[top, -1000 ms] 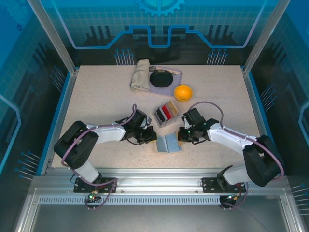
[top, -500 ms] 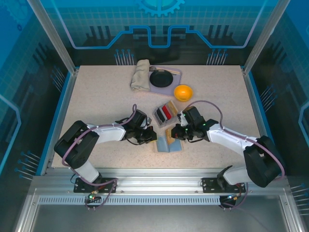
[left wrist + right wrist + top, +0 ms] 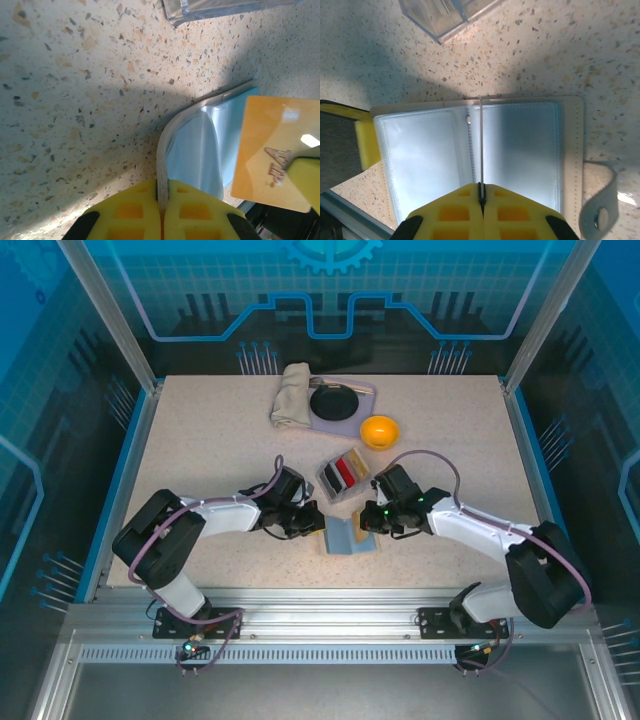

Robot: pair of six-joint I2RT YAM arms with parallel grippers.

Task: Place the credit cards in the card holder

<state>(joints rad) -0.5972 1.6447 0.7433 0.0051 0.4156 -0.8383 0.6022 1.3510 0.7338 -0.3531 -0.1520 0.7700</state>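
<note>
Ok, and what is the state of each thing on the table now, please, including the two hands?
left hand: shut on the card holder's cover edge
right hand: shut on the gold card
card holder: lying open, snap strap undone
gold card: held on edge over the holder, not yet in a slot
card box: open on top
red card: standing upright in the box
orange bowl: upright
towel: folded

Speckled table point(image 3: 200, 450), blue panelled walls point(image 3: 420, 300)

Gold credit card point(image 3: 272, 145) edge-on over open grey-blue card holder point(image 3: 520, 150)
</note>
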